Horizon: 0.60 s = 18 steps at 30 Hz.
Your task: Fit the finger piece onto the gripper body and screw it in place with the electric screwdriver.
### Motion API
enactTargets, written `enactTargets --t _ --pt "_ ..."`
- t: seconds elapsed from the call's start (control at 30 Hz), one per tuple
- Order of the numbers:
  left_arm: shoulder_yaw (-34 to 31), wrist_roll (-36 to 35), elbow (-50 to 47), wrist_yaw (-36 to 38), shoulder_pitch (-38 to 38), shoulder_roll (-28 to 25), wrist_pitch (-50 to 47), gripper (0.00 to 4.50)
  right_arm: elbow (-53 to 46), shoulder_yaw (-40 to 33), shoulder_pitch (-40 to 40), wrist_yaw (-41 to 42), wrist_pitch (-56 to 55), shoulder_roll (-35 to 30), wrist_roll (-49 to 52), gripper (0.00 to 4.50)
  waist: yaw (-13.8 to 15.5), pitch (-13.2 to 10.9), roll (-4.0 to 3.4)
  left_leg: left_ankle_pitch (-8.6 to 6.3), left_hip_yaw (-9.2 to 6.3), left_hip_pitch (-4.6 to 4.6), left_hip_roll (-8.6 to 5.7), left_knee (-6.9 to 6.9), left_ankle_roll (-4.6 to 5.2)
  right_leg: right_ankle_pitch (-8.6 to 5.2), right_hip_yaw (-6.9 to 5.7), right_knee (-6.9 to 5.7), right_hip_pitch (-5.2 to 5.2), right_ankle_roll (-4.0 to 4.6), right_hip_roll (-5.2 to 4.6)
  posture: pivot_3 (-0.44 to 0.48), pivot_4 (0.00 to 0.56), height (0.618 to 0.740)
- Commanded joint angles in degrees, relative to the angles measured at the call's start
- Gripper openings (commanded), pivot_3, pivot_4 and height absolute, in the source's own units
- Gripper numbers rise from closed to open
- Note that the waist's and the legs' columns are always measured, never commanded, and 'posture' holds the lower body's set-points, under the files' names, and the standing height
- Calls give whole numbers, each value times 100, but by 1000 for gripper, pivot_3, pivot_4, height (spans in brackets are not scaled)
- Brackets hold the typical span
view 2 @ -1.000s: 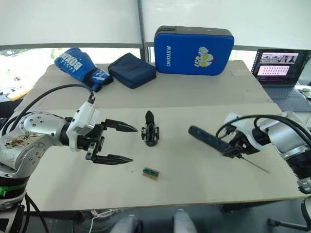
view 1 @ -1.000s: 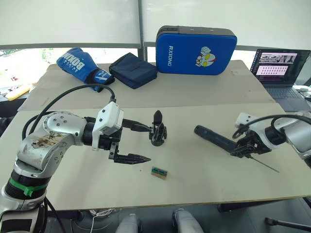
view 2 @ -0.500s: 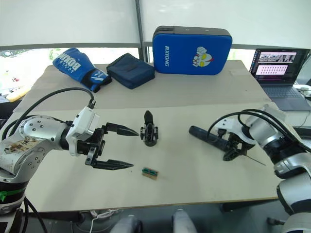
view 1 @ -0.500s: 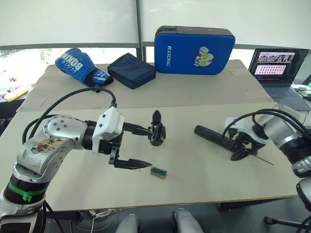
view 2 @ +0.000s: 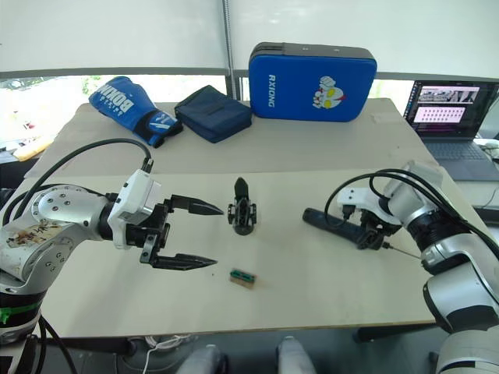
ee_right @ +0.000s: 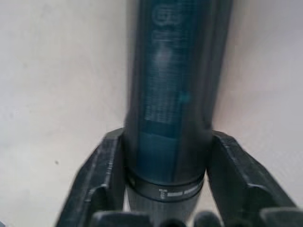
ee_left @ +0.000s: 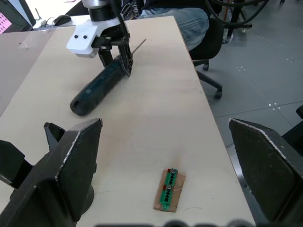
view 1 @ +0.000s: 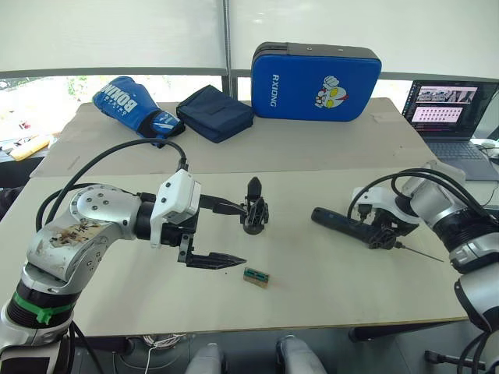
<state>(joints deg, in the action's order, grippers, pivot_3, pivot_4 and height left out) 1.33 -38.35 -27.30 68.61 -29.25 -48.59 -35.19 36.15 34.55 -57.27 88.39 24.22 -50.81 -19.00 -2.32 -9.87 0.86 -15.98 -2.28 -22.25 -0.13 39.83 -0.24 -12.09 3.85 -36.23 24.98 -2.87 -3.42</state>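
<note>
Two grippers working | right gripper (ee_right: 163, 189) clamping screwdriver (view 1: 343, 222) for lifting | left gripper (view 2: 199, 234) gaping empty near gripper body (view 1: 253, 212), readying to steady it

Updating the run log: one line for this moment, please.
left end effector: open, empty | right end effector: shut on dark cylindrical electric screwdriver, on table

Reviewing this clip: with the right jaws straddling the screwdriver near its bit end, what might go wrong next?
The right gripper grips the long dark electric screwdriver near its bit end, so the heavy handle may sag or swing on lifting. The wide-open left gripper hovers beside the small black gripper body and may knock it over. The small green-topped block may get swept.
</note>
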Motion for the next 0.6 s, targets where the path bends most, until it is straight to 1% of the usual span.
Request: enactTargets --t 0.03,0.1,0.17,0.23,0.3,0.33,0.4,0.43,0.5,0.53,0.6 --pt "-32 -78 -163 66 9 -93 1 4500 -72 -240 251 -46 -831 -134 84 1928 1 0 1 0 0 1 0 0 0 0 0 0 -1 0 0 0 150 740" --pt "-19 -71 -200 76 184 -132 -22 4500 -421 -832 525 -85 -1964 -319 644 1928 6 0 1 0 0 3 0 0 0 0 0 0 -3 0 0 0 150 740" --pt "1 41 -192 94 420 -179 68 4500 -951 -1458 842 53 -2435 -439 1302 1928 -5 -1 0 0 1 2 1 -3 0 0 1 2 -2 0 0 0 150 740" --pt "6 132 -137 220 712 -261 210 4500 -2038 -2195 1342 88 -1435 -480 2153 1928 -35 -3 -4 0 2 0 3 -5 0 0 3 -1 6 0 0 0 150 740" --pt "18 140 -117 328 976 -249 324 4500 -3374 -2993 2065 -8 -501 -520 3157 1928 -39 -5 -7 0 4 -3 6 -7 0 0 11 -13 18 2 2 0 150 740" --pt "81 160 -108 372 1076 -190 413 4500 -4090 -3410 2495 -208 -135 -448 3645 1928 -24 -6 -8 -1 -1 0 6 -7 1 -3 13 -28 21 6 3 0 150 740" --pt "249 309 54 376 1142 -34 607 4500 -5264 -3976 3155 -760 534 -172 4379 1928 27 -5 -8 -1 -10 1 5 -6 1 -9 6 -46 20 11 3 0 150 740" --pt "413 520 223 381 1129 69 805 4500 -5824 -4178 3464 -1163 827 75 4720 1928 44 -6 -6 -1 -15 5 5 -5 1 -11 4 -45 14 11 3 0 150 740" --pt "705 932 574 515 1125 184 1256 4500 -6608 -4334 3874 -1929 1146 607 5149 1928 92 -3 1 0 -12 11 2 0 1 -12 3 -46 3 10 3 0 150 740" --pt "850 1143 826 571 1123 276 1507 4500 -6775 -4264 4030 -2283 1078 914 5107 1928 115 -4 2 0 -11 26 2 2 1 -12 2 -47 -12 10 4 0 150 740" --pt "1033 1436 1232 661 1144 396 1909 4500 -6896 -4104 4200 -2648 913 1266 5008 1928 129 -6 3 0 -5 51 0 4 0 -13 3 -44 -38 9 5 0 150 740"
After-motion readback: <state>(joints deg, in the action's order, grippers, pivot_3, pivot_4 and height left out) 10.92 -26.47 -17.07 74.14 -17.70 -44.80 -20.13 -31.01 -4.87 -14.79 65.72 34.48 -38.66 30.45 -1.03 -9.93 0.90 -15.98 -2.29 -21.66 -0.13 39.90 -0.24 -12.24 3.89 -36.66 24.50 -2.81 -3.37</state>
